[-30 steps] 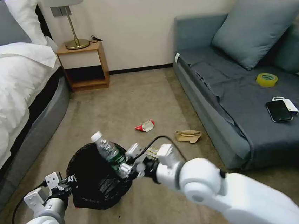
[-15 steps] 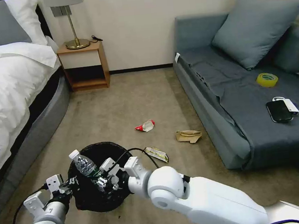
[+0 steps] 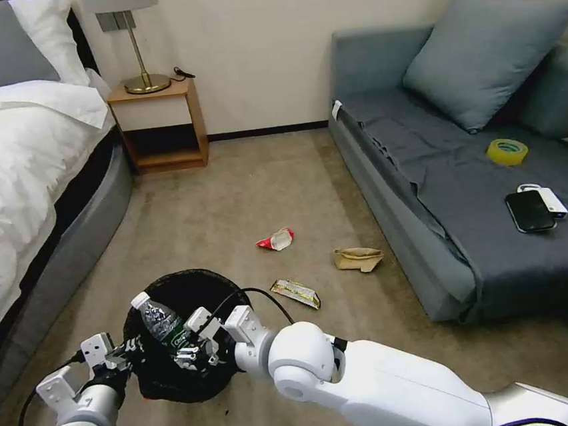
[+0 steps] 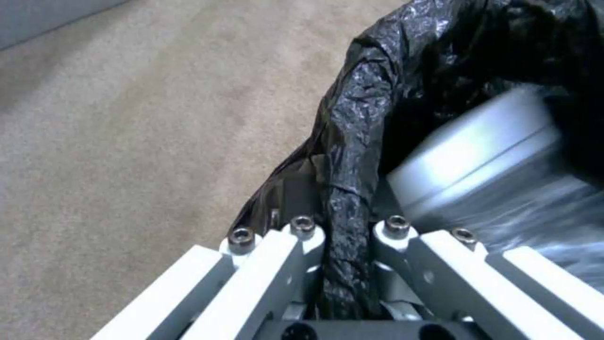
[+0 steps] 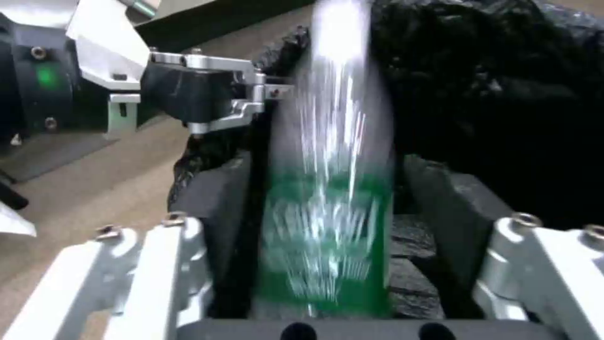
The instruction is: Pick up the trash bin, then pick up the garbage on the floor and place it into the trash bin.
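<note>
Lowered since a second ago, the bottle (image 3: 160, 321) now sits partly inside the trash bin (image 3: 182, 377), the right tool (image 3: 191, 346) open, its fingers (image 5: 217, 222) apart from the bottle. Left tool (image 3: 124, 352) is clamped on the bin's black liner rim (image 4: 343, 226). Three litter pieces lie on the floor.

Clearance around the round black bin with glossy liner bag (image 3: 179, 377)

Bin mouth partly blocked: the clear plastic bottle with green label (image 3: 160, 320) stands tilted in it, with the right gripper (image 3: 189, 351) over the opening and the left gripper (image 3: 124, 352) pinching the rim's near-left edge. Beyond the bin, open beige carpet (image 3: 229, 198). The yellow-gold snack wrapper (image 3: 295, 293) lies just right of it.
</note>
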`<state>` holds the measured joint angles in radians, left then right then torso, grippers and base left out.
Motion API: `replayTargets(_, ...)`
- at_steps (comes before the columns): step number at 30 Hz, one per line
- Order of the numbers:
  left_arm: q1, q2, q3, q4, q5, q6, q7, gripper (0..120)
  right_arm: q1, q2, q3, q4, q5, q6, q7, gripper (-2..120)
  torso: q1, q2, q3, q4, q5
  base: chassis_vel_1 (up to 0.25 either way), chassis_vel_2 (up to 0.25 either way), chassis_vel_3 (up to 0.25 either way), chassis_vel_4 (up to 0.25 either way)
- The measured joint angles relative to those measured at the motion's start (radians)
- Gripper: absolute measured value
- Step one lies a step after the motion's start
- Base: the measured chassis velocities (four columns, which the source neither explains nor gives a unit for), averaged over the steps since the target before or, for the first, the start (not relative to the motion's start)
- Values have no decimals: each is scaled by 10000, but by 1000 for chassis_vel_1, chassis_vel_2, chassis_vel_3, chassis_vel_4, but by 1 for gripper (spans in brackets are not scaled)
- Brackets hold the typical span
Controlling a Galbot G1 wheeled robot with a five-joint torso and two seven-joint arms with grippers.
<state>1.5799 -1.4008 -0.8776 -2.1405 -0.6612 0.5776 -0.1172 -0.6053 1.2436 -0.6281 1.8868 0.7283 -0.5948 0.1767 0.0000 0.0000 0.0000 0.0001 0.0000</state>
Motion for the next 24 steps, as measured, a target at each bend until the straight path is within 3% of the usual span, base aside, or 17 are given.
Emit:
replayTargets(1,-16,27,-19,13,-26,-1,1,4,-59,-53,24,39,-7,-2,0,75,0,0,0,-1,0,0,0,0,0)
replayTargets(3,-22,36,-22,15,-33,-1,0,4,-73,-64,29,50,-16,-2,0,75,0,0,0,-1,0,0,0,0,0)
replayTargets(5,-50,75,-49,21,-70,-1,-2,4,-207,-127,147,161,-108,28,40,88,0,0,0,-2,0,0,0,0,0)
replayTargets(8,-58,115,-94,21,-101,-1,-7,4,-389,-236,466,339,-360,145,133,98,0,0,0,0,2,0,0,0,0)
replayTargets(13,-59,166,-144,26,-145,0,-15,4,-907,-749,1424,640,-1468,369,-190,100,0,0,0,0,3,0,0,0,0)
replayTargets(18,-62,229,-148,15,-155,11,-35,4,-2238,-1607,2953,1151,-2758,956,-447,100,0,0,0,-3,2,0,0,0,0)
replayTargets(24,-101,229,-86,-14,-89,20,-80,4,-4264,-1496,4812,1559,-5043,1988,-561,100,0,0,0,-3,3,0,0,0,0)
